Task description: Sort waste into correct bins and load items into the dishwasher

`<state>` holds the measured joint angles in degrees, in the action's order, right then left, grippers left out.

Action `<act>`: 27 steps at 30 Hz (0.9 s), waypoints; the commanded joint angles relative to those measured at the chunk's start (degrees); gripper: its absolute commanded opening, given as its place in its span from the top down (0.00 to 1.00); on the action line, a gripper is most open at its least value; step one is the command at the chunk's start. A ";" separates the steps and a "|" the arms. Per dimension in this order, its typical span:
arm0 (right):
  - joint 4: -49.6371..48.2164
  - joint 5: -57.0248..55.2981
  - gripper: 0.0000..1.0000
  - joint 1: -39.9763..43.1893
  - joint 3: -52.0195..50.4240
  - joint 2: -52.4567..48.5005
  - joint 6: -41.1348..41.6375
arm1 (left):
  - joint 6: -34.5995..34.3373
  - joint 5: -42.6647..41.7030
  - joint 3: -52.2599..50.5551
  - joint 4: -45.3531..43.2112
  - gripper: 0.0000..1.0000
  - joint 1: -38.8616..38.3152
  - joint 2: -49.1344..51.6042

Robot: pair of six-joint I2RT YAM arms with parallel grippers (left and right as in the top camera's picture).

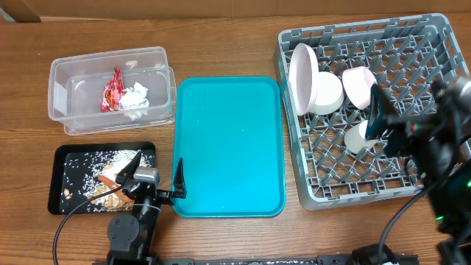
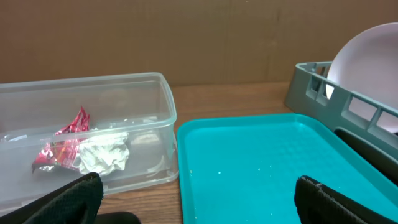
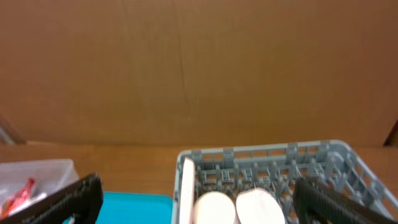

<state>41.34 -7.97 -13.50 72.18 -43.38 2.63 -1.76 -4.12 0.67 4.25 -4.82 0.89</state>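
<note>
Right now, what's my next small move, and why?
Probably bring the right gripper back down to the rack's front edge. The teal tray is bare, the wrapper and napkin lie in the clear tub, and the plate, bowls and cup sit in the rack. I can't clearly see the chopsticks; a pale stick partly hidden under the left arm may be them.

Robot lab set-up
Cardboard wall (image 3: 186,62) behind a wooden surface (image 1: 221,37); black cable (image 1: 57,239) at lower left; grey dish rack (image 1: 338,173) upper right.
</note>
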 commanded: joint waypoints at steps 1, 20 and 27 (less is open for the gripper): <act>-5.55 -1.01 0.00 0.13 -12.31 4.66 -0.68 | -1.03 -0.37 -0.39 -0.24 0.00 0.31 -0.63; -27.96 8.59 0.00 7.39 -62.47 38.99 -0.61 | -1.03 -0.37 -0.39 -0.24 0.00 0.31 -0.63; -39.47 11.19 0.00 8.11 -71.87 43.23 -0.48 | -1.03 -0.37 -0.39 -0.24 0.00 0.31 -0.63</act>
<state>5.32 1.13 -5.65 3.57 -0.86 2.35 -1.76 -4.12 0.64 4.23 -4.82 0.89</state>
